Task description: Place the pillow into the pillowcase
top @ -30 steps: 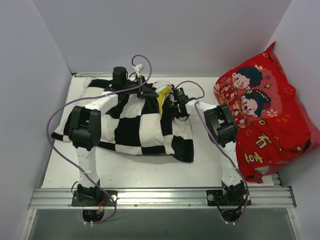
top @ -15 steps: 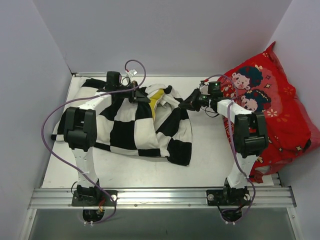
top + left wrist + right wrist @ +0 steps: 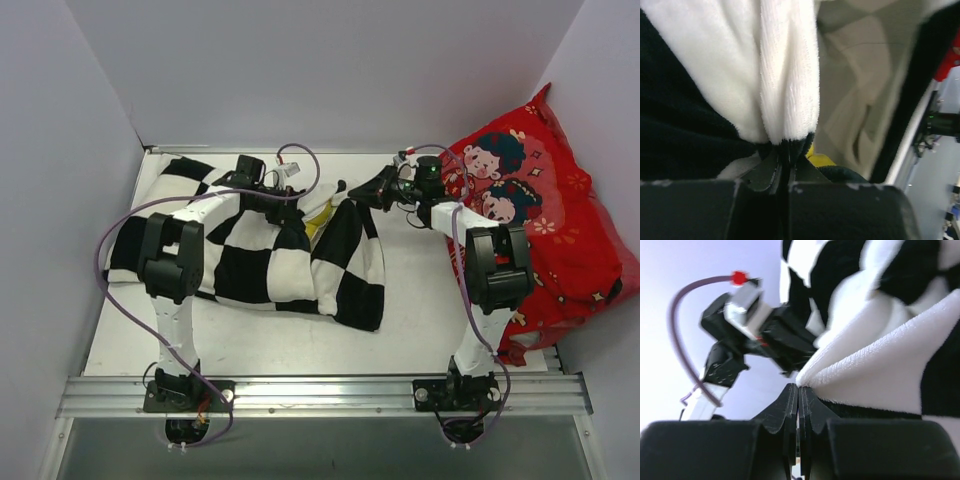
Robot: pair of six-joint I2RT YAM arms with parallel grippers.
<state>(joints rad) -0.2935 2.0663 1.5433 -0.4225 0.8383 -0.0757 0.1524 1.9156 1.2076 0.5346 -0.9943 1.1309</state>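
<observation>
Wrist views: left gripper point(image 3: 782, 150) and right gripper point(image 3: 798, 388) each pinch thin pillowcase point(image 3: 787, 75) folds; spreading hard could slip one free.

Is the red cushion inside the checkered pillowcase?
No, the red cushion sits at the table's right side, apart from the pillowcase.

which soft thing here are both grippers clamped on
The black and white checkered pillowcase: the left gripper and right gripper each pinch its fabric. The red cartoon cushion at the right is in neither, and the yellow peeking out is part of the pillowcase's inside.
</observation>
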